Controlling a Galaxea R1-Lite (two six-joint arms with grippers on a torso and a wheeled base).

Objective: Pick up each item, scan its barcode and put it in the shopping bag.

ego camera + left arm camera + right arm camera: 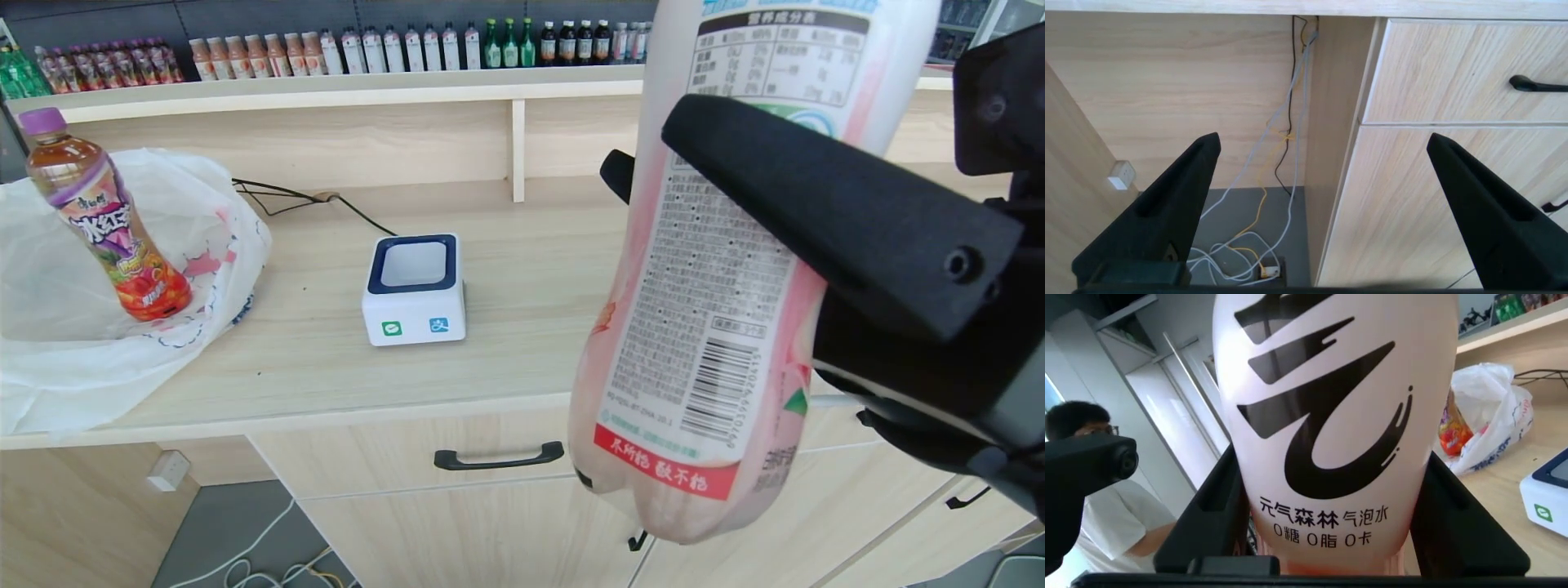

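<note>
1. The pink bottle (718, 327) is held in the air to the right of the scanner (415, 290), in front of the counter's (531, 269) front edge and the drawers below it.
2. It is smooth translucent plastic with a soft pink wrap, waisted in the middle and ending in a lobed base.
3. Its long axis runs nearly vertical, leaning a little – base down, neck end up past the top of the head view.
4. The side facing the head camera carries dense small print, a nutrition table, a black barcode low on the label and a red band with white characters.
5. The opposite side, in the right wrist view, shows a bold black brush-stroke mark over a line of small characters.
6. The right gripper (653, 151) clamps the bottle around its middle, one matte black finger across the front and one behind.
7. The left gripper (1324, 143) hangs low before the cabinet front, its two wedge-shaped fingers spread wide with nothing between them.
8. The scanner is a white box with a dark blue frame around an upward-facing window – two small coloured icons on its front.
9. At the counter's left end lies a crinkled white shopping bag (204, 245) with a purple-capped tea bottle (106, 220) tilted inside.
</note>
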